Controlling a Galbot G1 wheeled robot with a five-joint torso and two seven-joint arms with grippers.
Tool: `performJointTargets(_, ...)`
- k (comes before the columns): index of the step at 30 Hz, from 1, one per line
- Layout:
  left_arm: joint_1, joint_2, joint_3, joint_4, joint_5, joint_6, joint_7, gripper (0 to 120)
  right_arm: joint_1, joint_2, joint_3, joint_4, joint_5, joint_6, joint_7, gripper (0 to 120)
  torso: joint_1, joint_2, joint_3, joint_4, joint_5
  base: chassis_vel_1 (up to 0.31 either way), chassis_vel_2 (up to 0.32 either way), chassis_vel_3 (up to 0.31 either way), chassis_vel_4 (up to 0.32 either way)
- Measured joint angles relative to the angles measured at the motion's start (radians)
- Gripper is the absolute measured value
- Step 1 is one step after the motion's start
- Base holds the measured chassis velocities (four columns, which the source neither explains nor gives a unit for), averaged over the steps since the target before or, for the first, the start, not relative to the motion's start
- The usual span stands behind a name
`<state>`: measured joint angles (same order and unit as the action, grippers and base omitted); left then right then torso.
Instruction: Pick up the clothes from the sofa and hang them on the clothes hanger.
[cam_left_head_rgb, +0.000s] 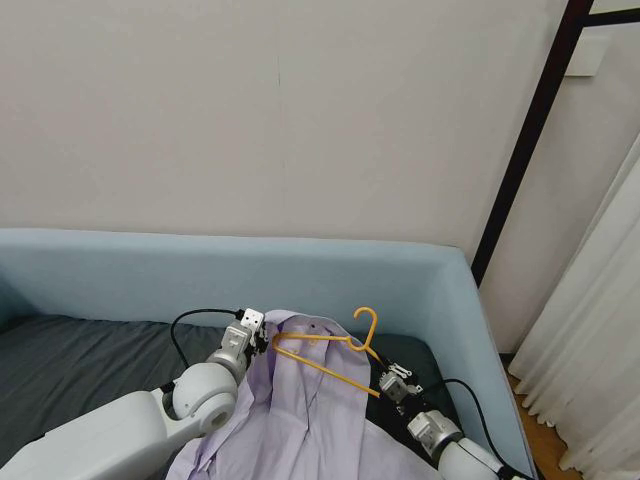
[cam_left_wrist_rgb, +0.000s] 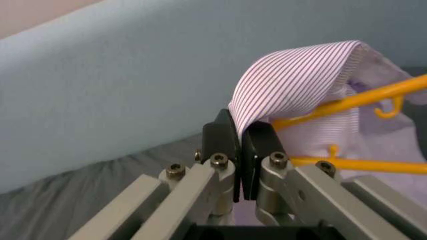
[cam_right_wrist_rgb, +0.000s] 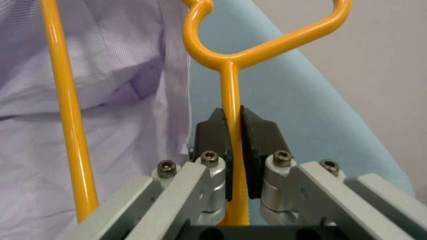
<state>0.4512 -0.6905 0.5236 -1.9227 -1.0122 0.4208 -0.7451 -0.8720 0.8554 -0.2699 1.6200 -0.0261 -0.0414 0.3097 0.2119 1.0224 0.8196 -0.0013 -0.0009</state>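
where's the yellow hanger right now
In the head view the yellow hanger is low, right of centre, over the sofa, clamped by the right gripper, its other end against the lilac shirt pinched by the left gripper.

Head cam sits high and looks fwd and down on the sofa (cam_left_head_rgb: 200, 275) corner, w/ the wall (cam_left_head_rgb: 250, 110) behind. It is at mid distance, and both arms enter from the bottom edge. Left wrist cam is directly behind the left gripper (cam_left_wrist_rgb: 240, 131), very close, and faces along the fingers to the sofa back. Right wrist cam is equally close behind the right gripper (cam_right_wrist_rgb: 233, 120), facing along it toward the sofa edge and wall. All 3 views share the shirt (cam_left_head_rgb: 310, 410), the hanger (cam_left_head_rgb: 330, 372) and the sofa back.
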Motion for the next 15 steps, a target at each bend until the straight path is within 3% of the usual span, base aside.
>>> performJointTargets(8,-0.039,-0.06,0.044,-0.034,-0.069,0.02,-0.095,0,0.053,0.005,-0.021,-0.003,0.04,-0.07,0.038,4,0.0,0.0,0.0,-0.0001,0.0001,0.0,0.0,0.0,0.0)
performJointTargets(15,-0.114,-0.131,0.087,0.01,-0.1,0.019,-0.138,0,0.077,0.015,-0.048,0.005,0.034,-0.08,0.04,4,0.0,0.0,0.0,0.0,0.0002,0.0,0.0,0.0,0.0)
